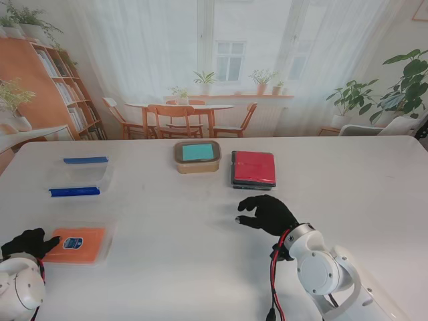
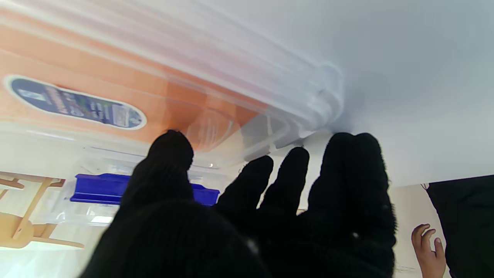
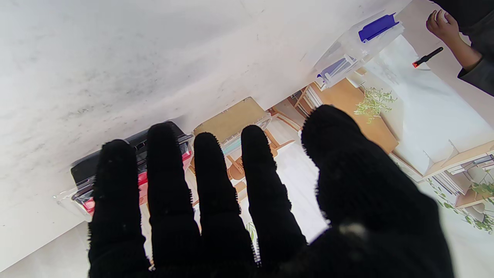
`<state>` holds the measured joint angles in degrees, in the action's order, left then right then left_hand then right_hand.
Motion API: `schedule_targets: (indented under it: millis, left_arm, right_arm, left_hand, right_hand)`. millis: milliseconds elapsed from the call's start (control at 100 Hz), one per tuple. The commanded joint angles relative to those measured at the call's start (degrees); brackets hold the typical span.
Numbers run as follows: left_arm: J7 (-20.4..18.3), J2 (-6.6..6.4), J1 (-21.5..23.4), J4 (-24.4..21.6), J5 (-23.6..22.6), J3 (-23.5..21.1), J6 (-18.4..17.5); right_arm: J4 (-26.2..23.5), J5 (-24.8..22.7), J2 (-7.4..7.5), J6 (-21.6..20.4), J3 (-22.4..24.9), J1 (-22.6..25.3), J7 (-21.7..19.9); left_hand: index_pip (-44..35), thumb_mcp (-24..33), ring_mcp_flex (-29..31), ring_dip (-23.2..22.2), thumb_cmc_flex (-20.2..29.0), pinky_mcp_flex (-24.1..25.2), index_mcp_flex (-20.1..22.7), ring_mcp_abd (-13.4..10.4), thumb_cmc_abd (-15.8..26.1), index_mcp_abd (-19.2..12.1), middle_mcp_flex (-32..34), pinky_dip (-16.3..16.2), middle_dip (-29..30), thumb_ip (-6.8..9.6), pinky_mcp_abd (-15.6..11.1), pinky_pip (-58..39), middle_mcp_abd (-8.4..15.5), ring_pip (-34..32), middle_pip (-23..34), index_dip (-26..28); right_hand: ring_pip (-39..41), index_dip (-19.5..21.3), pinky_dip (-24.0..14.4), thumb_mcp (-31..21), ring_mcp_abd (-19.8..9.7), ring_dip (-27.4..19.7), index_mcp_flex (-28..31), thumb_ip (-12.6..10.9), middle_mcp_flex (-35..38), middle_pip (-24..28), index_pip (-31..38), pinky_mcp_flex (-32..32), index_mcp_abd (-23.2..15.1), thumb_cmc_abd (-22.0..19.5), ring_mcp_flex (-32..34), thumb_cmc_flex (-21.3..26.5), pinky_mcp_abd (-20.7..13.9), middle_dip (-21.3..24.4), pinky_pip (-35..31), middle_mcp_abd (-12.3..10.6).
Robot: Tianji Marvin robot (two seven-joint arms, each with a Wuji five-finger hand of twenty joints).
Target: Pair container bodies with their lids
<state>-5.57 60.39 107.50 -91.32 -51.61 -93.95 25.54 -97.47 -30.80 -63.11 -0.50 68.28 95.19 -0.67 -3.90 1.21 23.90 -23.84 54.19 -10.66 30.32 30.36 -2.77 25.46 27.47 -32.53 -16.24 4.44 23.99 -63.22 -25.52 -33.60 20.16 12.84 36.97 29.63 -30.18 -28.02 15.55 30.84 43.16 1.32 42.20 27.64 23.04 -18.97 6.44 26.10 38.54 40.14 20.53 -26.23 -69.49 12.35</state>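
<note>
White table (image 1: 200,267), wooden chairs (image 1: 175,120), bookshelf (image 1: 53,87), potted plants (image 1: 401,83), curtained window (image 1: 229,60)

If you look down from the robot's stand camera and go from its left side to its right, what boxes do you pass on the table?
Flat orange lid with a blue label → beige container with a teal lid → black container with a red lid. The clear blue-clipped box overlaps the orange lid sideways, so it is left out.

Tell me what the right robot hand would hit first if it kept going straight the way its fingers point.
Probably the tan container. The right robot hand hovers open over bare table, and in its wrist view that container is nearest the middle. The red-lidded container sits farther left; depth is unclear.
</note>
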Motion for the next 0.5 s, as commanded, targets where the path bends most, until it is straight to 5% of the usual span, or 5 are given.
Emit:
schedule_targets:
  millis: [0, 490]
  left_arm:
    - [-1.7, 1.1, 1.35, 1.24, 0.93, 1.7, -0.29]
    - [-4.5, 0.75, 0.93, -1.66, 3.17, 5.36, -2.25]
  right_arm:
    - [0.0, 0.31, -0.19, -0.06, 0.06, 0.19, -0.75]
    - [-0.56, 0.02, -0.19, -0.4, 1.16, 1.26, -0.46]
  left_hand:
    - [0.23, -1.48, 2.52, -1.06, 0.25, -0.49, 1.01, -2.5, -4.69, -0.89, 0.5, -1.19, -0.65, -0.46, -4.09, -1.7, -1.42, -3.5, 0.68, 0.85]
    - [0.22, -1.43, 2.37, -0.97, 0.25, -0.04, 1.1, -2.66, -4.73, -1.42, 0.66, -1.51, -0.65, -0.45, -4.18, -1.83, -0.82, -3.42, 0.58, 1.03]
  right_hand:
    - [-0.29, 1.07, -0.05, 1.24, -0.42, 0.24, -1.68, -1.25, -1.63, 0.28, -0.5, 0.43, -1.98, -0.96, -1.63, 0.49, 1.33, 0.23, 0.61, -0.88]
    - [-0.34, 1.14, -0.34, 1.3, -0.39, 0.25, -1.71, -1.25, -1.74, 0.3, -0.55, 0.61, -2.62, -0.99, -1.96, 0.56, 1.37, 0.26, 0.62, -0.89]
